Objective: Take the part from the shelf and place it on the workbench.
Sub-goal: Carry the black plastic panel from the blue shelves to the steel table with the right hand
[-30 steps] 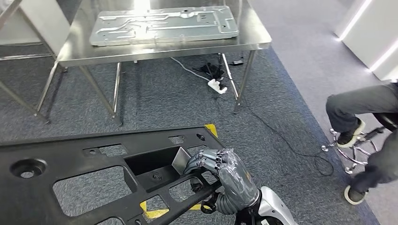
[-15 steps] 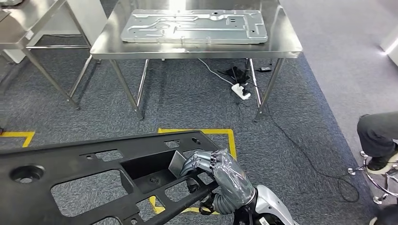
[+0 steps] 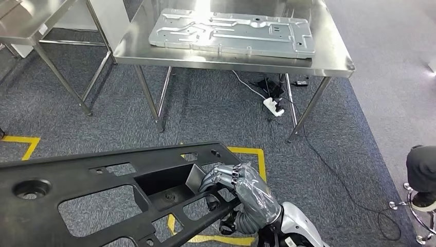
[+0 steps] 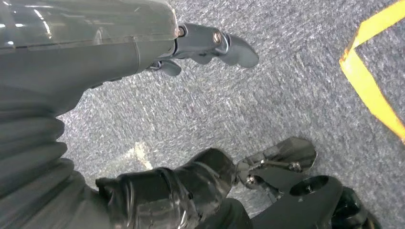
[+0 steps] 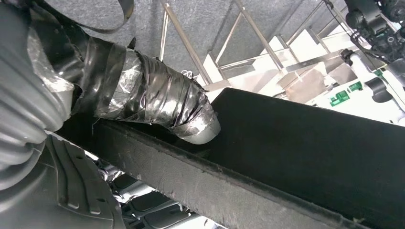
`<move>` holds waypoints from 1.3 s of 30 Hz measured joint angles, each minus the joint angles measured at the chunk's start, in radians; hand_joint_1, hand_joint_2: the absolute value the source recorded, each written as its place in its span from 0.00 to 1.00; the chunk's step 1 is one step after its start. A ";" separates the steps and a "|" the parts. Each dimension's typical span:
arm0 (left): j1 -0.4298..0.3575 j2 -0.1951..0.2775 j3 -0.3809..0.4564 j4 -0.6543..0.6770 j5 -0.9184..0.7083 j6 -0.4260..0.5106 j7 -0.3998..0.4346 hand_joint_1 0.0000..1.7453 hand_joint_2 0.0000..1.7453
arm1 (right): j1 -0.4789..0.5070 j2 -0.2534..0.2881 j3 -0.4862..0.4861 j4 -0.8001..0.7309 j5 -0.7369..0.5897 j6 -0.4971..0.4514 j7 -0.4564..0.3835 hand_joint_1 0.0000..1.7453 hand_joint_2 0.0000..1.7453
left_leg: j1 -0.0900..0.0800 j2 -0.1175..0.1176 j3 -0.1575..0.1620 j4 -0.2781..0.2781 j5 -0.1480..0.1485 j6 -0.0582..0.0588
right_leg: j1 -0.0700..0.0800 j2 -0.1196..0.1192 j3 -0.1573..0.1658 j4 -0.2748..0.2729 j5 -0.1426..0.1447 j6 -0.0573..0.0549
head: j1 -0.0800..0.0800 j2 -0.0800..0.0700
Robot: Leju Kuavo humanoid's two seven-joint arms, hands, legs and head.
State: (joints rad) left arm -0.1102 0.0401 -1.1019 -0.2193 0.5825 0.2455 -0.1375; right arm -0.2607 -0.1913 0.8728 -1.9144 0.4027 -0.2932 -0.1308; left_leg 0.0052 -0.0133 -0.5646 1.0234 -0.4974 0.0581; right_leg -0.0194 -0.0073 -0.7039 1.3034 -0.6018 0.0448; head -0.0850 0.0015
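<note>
The long black plastic part point(image 3: 77, 180), with several cut-outs, lies across the lower left of the head view, above the carpet. My right hand point(image 3: 241, 190) grips its right end, fingers curled over a bar; the right wrist view shows the taped thumb point(image 5: 157, 107) pressed against the part point(image 5: 310, 152). In the left wrist view my left hand point(image 4: 86, 95) hangs over the carpet, fingers spread, its taped thumb point(image 4: 181, 191) close to my own leg and foot. The steel workbench point(image 3: 334, 62) stands ahead, bearing a metal panel point(image 3: 231, 32).
A power strip point(image 3: 273, 106) and cables lie under the workbench. Yellow floor tape point(image 3: 257, 154) marks a square below me. A second steel table point(image 3: 31, 25) stands at the far left. A person's leg point(image 3: 421, 170) on a stool shows at the right edge.
The camera has moved: the workbench has shifted right and sits more centred, and the seated person has slid towards the right edge. My right hand's grip on the part is unchanged.
</note>
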 joint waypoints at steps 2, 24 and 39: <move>0.001 0.000 0.000 0.000 0.000 0.000 0.000 0.00 1.00 | 0.000 0.000 0.000 0.001 -0.001 0.000 0.000 1.00 1.00 | -0.004 -0.006 0.027 0.000 -0.020 -0.001 | 0.004 0.001 -0.007 -0.060 0.048 -0.007 | 0.000 0.000; 0.007 -0.004 -0.010 0.000 0.001 -0.008 0.007 0.00 1.00 | -0.003 0.001 0.002 0.014 -0.011 -0.006 -0.012 1.00 1.00 | 0.002 0.011 -0.093 0.025 0.066 -0.036 | 0.002 0.009 0.238 -0.279 0.046 -0.013 | 0.003 0.000; -0.001 -0.007 -0.011 0.000 0.002 -0.009 0.005 0.00 1.00 | -0.005 0.001 0.003 0.020 -0.014 -0.006 -0.013 1.00 1.00 | -0.006 -0.009 0.076 -0.001 -0.051 -0.037 | 0.020 0.014 0.053 -0.270 0.186 -0.042 | 0.011 0.000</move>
State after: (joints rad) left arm -0.1111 0.0326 -1.1131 -0.2194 0.5848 0.2365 -0.1321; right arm -0.2658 -0.1901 0.8762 -1.8942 0.3887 -0.2995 -0.1440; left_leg -0.0007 -0.0223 -0.4885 1.0223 -0.5486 0.0215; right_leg 0.0005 0.0064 -0.6514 1.0332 -0.4157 0.0032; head -0.0741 0.0015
